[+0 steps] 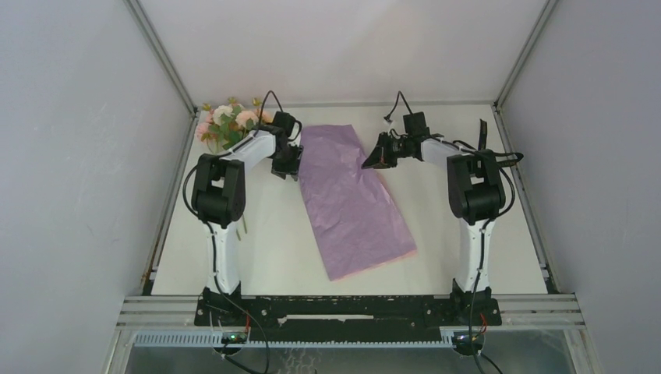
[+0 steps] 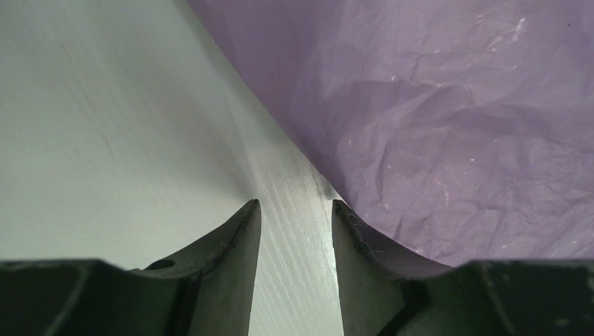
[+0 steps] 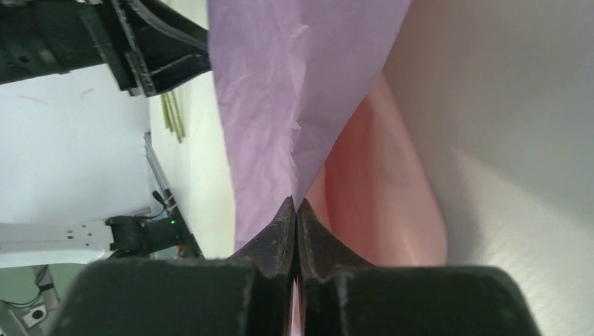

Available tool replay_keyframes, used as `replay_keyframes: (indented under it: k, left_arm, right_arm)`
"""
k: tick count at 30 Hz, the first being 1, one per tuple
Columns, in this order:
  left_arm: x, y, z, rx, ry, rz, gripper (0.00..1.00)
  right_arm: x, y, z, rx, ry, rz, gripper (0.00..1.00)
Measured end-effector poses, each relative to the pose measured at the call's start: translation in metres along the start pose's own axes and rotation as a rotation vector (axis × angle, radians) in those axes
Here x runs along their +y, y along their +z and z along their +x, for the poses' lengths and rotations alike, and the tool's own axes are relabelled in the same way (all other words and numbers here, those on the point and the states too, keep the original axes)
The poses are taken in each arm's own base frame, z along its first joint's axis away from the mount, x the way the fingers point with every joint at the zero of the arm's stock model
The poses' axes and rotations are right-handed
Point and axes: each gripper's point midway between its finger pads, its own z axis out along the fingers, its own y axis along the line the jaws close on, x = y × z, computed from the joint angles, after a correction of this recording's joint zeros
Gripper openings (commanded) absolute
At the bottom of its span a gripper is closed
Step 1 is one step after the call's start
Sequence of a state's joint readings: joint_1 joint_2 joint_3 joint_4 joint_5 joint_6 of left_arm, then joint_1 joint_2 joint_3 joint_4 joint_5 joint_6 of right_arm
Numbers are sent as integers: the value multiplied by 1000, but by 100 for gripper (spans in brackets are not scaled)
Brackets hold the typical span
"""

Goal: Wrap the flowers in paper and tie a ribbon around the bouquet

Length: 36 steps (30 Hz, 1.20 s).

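Top view: paper [image 1: 355, 202] lies slantwise mid-table [image 1: 265, 241], purple face up. The flowers [image 1: 227, 121] sit in the far left corner, stems hidden behind the left arm. Left wrist: left gripper [image 1: 287, 167] jaws apart over bare table, paper edge just beside one finger, contact unclear. Right wrist: right gripper [image 1: 368, 162] pinched together on the paper edge, pink underside showing.

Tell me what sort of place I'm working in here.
Most likely a lab robot test cell, not a florist's: a white table boxed in by plain grey walls on aluminium framing, two arms bolted to a rail, with paper and flowers as props.
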<state>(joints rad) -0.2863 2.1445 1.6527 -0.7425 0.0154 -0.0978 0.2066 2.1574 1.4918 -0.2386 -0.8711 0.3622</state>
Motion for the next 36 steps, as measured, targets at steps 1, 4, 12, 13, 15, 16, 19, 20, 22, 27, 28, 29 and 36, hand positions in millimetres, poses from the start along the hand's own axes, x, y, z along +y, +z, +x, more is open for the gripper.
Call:
replay_keyframes:
  k: [1, 4, 12, 13, 15, 16, 19, 20, 22, 27, 28, 29, 36]
  left_arm:
    - [-1, 1, 1, 3, 0, 4, 48]
    - [-4, -3, 0, 9, 5, 19, 53]
    - [-21, -65, -47, -141, 75, 104, 89]
    - [-25, -81, -54, -174, 85, 126, 92]
    - [-36, -118, -69, -258, 99, 182, 98]
    - [-41, -135, -75, -294, 105, 206, 100]
    - [-57, -184, -88, -398, 117, 294, 100]
    - [-63, -198, -90, -423, 119, 325, 100]
    - [-74, -216, -90, -446, 114, 385, 100]
    - [-88, -215, -84, -412, 95, 439, 100]
    - [-90, -213, -83, -405, 94, 441, 100]
    - [-93, -212, -82, -400, 96, 440, 100]
    - [-86, -202, -83, -406, 99, 358, 100]
  right_arm:
    - [5, -1, 1, -1, -1, -9, 1]
    - [22, -7, 4, -14, -22, -13, 0]
    - [102, -31, 1, -156, -343, 152, 0]
    - [117, -33, 2, -182, -413, 181, 0]
    - [138, -32, 7, -218, -516, 227, 0]
    - [148, -30, 12, -237, -572, 260, 0]
    - [164, -21, 24, -271, -691, 350, 0]
    - [167, -18, 28, -276, -726, 382, 0]
    - [169, -11, 37, -280, -786, 437, 0]
    - [168, -1, 44, -303, -880, 549, 0]
    - [167, 2, 45, -307, -892, 567, 0]
    - [165, 5, 46, -306, -901, 581, 0]
    - [153, 16, 44, -318, -922, 695, 0]
